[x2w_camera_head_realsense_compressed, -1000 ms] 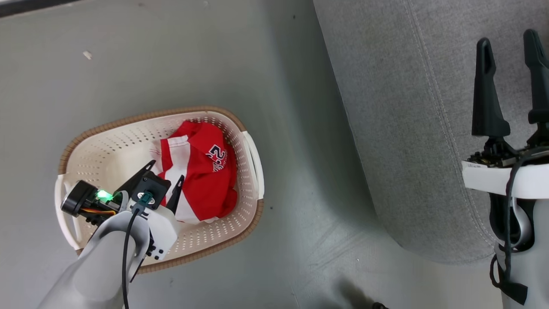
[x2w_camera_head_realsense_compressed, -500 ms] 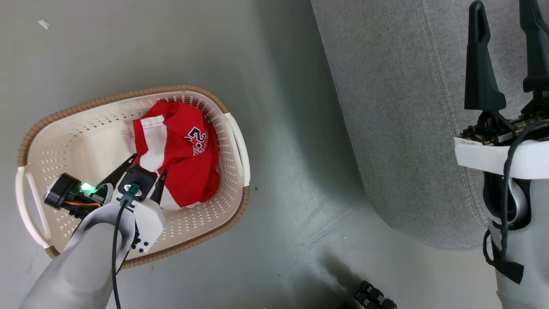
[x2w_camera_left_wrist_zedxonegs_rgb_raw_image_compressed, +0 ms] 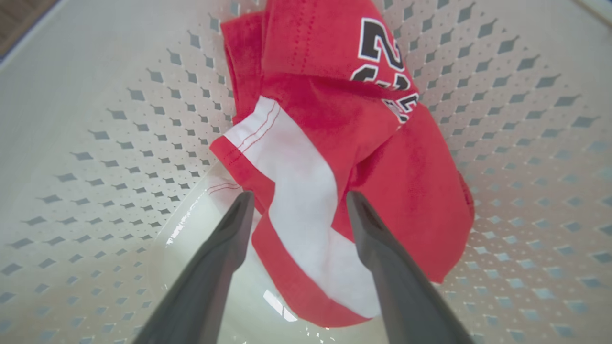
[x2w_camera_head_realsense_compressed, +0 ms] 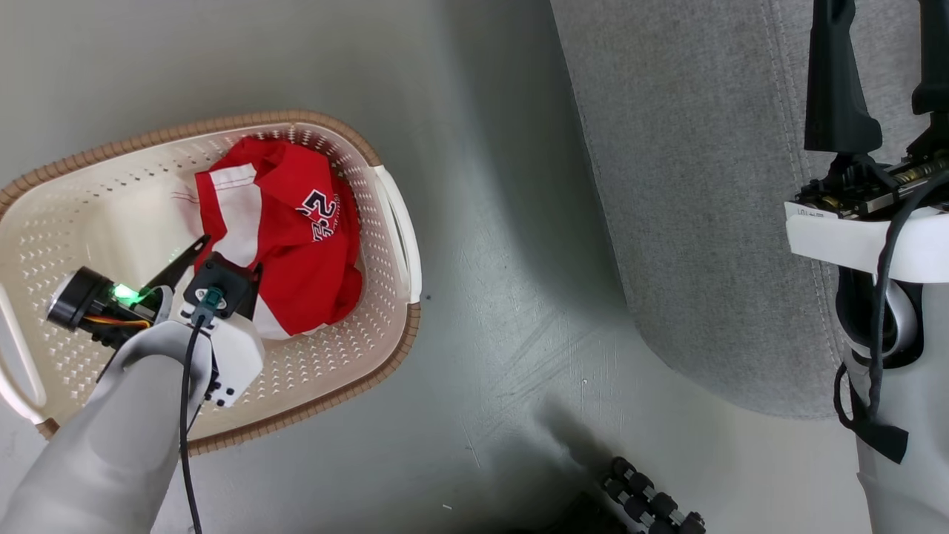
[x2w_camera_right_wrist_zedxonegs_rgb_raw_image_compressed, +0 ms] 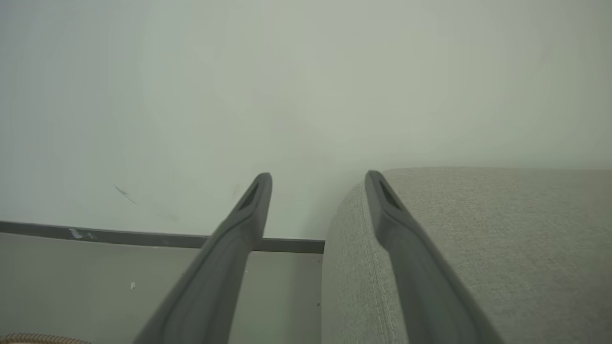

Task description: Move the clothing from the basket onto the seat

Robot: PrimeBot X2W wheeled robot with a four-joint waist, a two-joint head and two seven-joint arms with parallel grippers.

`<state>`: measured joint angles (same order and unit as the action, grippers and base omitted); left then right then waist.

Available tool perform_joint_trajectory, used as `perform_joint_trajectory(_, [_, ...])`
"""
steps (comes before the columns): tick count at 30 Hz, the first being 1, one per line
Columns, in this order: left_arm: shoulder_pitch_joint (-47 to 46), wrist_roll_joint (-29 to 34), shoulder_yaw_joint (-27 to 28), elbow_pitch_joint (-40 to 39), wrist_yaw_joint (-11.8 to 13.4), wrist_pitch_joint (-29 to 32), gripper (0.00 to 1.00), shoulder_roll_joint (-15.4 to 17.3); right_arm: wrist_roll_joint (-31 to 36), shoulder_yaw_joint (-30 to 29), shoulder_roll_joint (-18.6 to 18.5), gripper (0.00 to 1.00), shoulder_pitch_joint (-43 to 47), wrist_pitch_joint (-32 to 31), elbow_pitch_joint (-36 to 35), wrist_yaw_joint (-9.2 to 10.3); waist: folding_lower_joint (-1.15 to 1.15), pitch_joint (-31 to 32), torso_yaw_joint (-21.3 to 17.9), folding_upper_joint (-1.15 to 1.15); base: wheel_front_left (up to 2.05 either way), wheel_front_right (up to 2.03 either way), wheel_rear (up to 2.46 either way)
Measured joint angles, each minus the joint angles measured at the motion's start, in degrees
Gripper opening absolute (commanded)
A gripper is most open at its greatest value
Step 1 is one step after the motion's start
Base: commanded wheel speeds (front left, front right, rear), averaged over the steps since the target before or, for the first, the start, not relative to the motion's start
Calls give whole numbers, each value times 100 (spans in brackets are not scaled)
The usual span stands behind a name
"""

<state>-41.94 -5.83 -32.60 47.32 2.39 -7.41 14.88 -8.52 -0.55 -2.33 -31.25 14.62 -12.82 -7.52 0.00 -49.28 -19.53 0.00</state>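
L arm's pale forearm reaches fwd and down, left gripper w/ fingers spread wide (nothing pinched btw them), while the right gripper is held level, fingers likewise apart, empty.

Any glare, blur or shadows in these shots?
Left wrist view: glare inside the basket, holes smeared toward the edges; head view: soft shadow on the floor beside the sofa; right wrist view: wall pale and washed out.
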Motion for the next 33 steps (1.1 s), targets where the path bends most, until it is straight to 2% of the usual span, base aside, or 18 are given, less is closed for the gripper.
perform_joint_trajectory(9, [-266,149,-14,285,100,133,100,122,-102,12,-2,100,-193,0,-4,0,0,-289,-58,0,0,0,0])
perform_joint_trajectory(16, [-446,186,-13,468,99,220,100,96,-123,11,-3,100,-227,1,-7,0,0,-462,-108,0,0,0,0])
perform_joint_trajectory(17, [-470,186,-14,477,98,230,92,86,-151,12,-3,100,-248,1,-4,0,0,-482,-115,0,0,0,0])
perform_joint_trajectory(18, [-489,186,-18,483,96,230,60,77,-159,11,-3,100,-291,1,-1,0,0,-499,-122,0,0,0,0])
perform_joint_trajectory(19, [-511,186,-23,492,90,230,34,64,-159,10,-3,100,-342,1,-1,0,0,-517,-128,0,0,0,0])
perform_joint_trajectory(20, [-538,186,-27,500,79,229,19,45,-160,10,-3,100,-369,1,-1,0,0,-533,-133,0,0,0,0])
perform_joint_trajectory(21, [-571,186,-30,506,73,226,0,31,-170,10,-3,100,-395,1,2,0,0,-548,-137,0,0,0,0])
perform_joint_trajectory(33, [-617,-31,93,519,-21,-146,0,-69,-207,-69,-3,100,-455,1,68,0,0,-533,-96,0,0,0,0])
